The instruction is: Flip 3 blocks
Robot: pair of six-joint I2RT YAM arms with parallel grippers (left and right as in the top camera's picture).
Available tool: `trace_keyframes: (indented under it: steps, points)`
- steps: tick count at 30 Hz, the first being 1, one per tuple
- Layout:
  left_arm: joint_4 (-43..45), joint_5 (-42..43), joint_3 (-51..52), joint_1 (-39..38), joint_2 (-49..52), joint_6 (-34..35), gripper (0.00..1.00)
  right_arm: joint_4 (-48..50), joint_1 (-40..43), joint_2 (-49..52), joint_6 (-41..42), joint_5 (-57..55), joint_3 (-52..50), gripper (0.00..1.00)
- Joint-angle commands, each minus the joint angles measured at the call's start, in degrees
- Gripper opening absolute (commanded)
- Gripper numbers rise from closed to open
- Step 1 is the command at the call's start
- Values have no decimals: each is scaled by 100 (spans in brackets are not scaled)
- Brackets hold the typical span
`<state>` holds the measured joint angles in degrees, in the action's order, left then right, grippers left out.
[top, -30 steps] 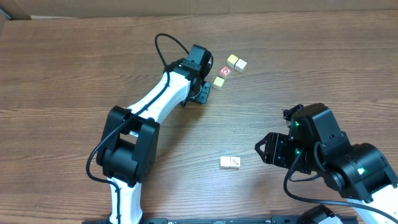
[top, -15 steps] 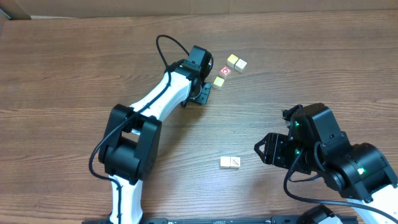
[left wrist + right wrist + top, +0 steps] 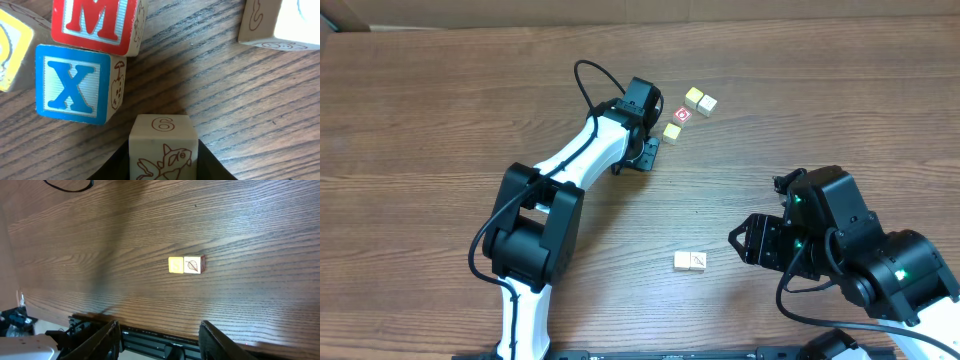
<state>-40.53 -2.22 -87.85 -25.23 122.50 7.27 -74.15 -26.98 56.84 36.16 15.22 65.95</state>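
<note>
— Brown wood grain covered the whole surface (image 3: 420, 120), didn't it? Where was the left claw?

— Out at the end of the white left arm (image 3: 575, 160), which stretched toward the far side. The left claw (image 3: 163, 152) was pinching the numbered block (image 3: 161, 131). Its jaws lay flush against two opposite faces, with no wood showing between. That block was pale, with a "6" on one face and a fish-like drawing on the next.

— What stood around it?

— A blue X block (image 3: 74, 82) sat just beside the numbered block. A red M block (image 3: 95, 20) touched the X block on the side away from it. From overhead, a red O block (image 3: 682, 114) sat just beyond the numbered block. Two pale blocks (image 3: 700, 100), touching each other, lay beyond that. Whether those two were the lettered ones, I could not tell.

— And the other task pieces?

— Well apart from the numbered block, toward the near edge. The yellow-faced block (image 3: 175, 265) and the leaf block (image 3: 193, 265) lay side by side, touching, flat on the wood.

— The right claw?

— The right claw (image 3: 159, 327) hung spread with nothing between its jaws. It was also well apart from the numbered block, near that pair but not touching it.
</note>
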Motion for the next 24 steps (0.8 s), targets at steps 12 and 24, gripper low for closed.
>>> trace_keyframes:
  steps: [12, 24]
  points:
    - [-909, 44, -793, 20, -37, 227, 4, 96, 33, -46, -44, 31, 168, 52]
    - [-2940, 332, -2022, 20, -1207, 761, 4, 59, 35, -46, -44, -356, 168, 53]
